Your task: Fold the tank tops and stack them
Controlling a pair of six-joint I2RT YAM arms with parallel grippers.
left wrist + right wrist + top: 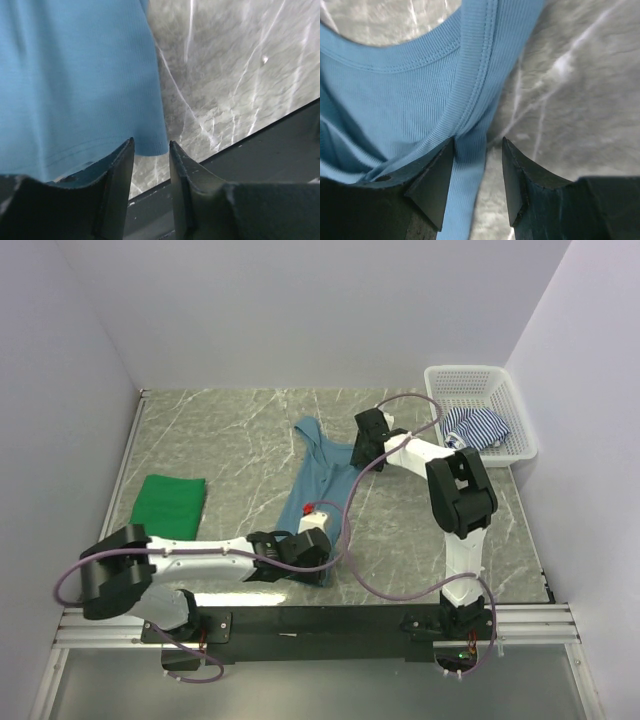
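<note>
Teal-blue tank top (318,475) lies lengthwise mid-table, hem toward the near edge, straps toward the back. My left gripper (151,145) stands parted at its hem corner, close to the table (230,430) edge. My right gripper (477,142) gapes astride a shoulder strap, pinching nothing. Open marble separates it from the folded green tank top (170,502) at left. The striped tank top (478,426) lies in the white basket (470,370), far right.

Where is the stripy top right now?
In the top view, the striped tank top lies bunched inside the white basket at the far right corner of the table, away from the blue top spread out in the middle.
</note>
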